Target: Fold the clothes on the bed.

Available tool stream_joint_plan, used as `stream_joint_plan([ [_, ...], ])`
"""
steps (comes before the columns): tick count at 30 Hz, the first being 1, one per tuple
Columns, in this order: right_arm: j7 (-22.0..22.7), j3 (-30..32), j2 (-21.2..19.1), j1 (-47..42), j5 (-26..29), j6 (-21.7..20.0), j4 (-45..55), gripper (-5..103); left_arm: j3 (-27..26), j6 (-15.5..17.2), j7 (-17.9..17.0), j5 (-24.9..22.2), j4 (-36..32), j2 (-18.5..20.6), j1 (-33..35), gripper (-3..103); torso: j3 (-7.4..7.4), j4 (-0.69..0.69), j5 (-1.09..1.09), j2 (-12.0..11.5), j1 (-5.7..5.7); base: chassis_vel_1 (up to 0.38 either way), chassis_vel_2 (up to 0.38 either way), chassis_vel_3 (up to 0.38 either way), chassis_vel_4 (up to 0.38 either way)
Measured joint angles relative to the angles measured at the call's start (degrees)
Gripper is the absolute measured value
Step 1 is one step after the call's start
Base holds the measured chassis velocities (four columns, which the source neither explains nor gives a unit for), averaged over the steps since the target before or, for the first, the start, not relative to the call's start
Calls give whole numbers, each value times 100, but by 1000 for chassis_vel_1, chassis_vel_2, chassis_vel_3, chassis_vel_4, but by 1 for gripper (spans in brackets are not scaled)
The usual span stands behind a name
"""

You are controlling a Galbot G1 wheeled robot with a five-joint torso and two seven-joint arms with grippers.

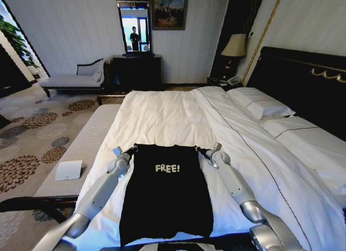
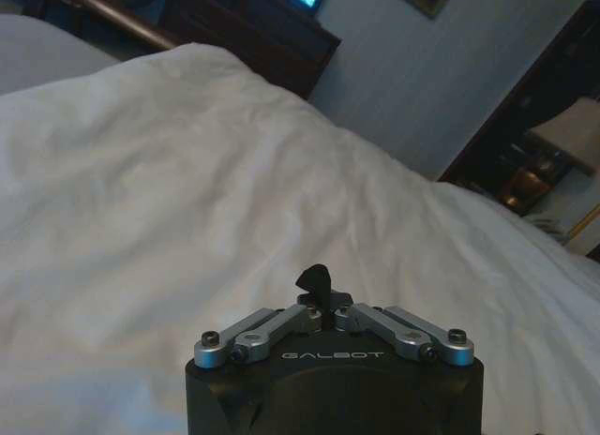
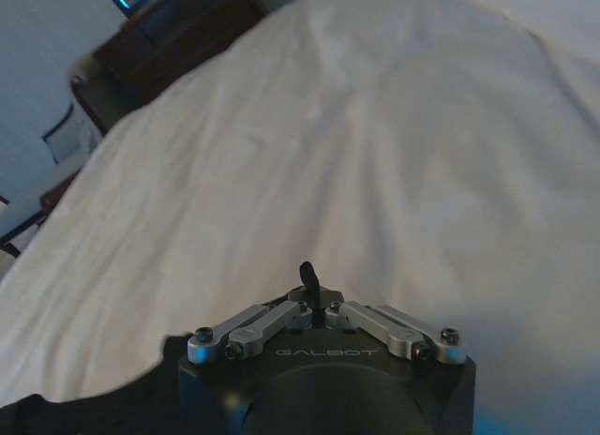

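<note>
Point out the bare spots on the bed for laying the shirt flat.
Bare duvet lies between the T-shirt and the far edge of the bed. The pillows crowd the right; the left gripper and right gripper pinch its top corners.

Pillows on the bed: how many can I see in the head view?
2. One white pillow lies nearest the headboard's far end; a second pillow lies beside it, closer to the robot. Others may be hidden past the picture's right edge.

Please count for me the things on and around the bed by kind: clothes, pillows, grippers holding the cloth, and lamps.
Black T-shirt: 1
White pillows: 2
Grippers shut on the T-shirt, left gripper and right gripper: 2
Lamp: 1
Total: 6
</note>
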Motion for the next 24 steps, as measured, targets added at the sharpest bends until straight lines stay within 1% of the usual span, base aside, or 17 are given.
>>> stream_joint_plan([
  [4,70,-212,23,293,-81,153,-131,1,150,2,-7,-107,214,16,-373,1,0,0,-1,0,0,0,0,0,0],
  [5,70,-212,23,293,-81,153,-131,1,150,2,-7,-107,214,16,-373,1,0,0,-1,0,0,0,0,0,0],
  [8,91,-356,103,561,-184,277,-475,1,282,9,0,-182,496,6,-674,1,1,1,-1,0,0,0,0,0,0],
  [9,91,-356,103,561,-184,277,-475,1,282,9,0,-182,496,6,-674,1,1,1,-1,0,0,0,0,0,0],
  [13,92,-534,256,981,-360,443,-972,1,464,11,58,-232,964,-86,-1160,1,1,0,-1,0,1,0,0,0,0],
  [14,92,-534,256,981,-360,443,-972,1,464,11,58,-232,964,-86,-1160,1,1,0,-1,0,1,0,0,0,0],
  [16,67,-623,351,1229,-504,533,-1239,1,569,11,134,-223,1222,-147,-1437,1,0,0,1,0,1,0,0,0,0],
  [18,18,-714,465,1499,-725,655,-1578,1,646,13,190,-124,1510,-241,-1681,1,0,1,-1,-1,1,0,0,0,0],
  [19,18,-714,465,1499,-725,655,-1578,1,646,13,190,-124,1510,-241,-1681,1,0,1,-1,-1,1,0,0,0,0],
  [22,-58,-807,585,1791,-993,837,-1956,1,731,23,211,173,1885,-381,-1977,1,0,2,-1,-1,2,0,0,0,0],
  [24,-109,-839,637,1898,-1038,969,-2133,1,813,31,259,265,2116,-464,-2148,1,0,1,-1,-1,2,0,0,0,0],
])
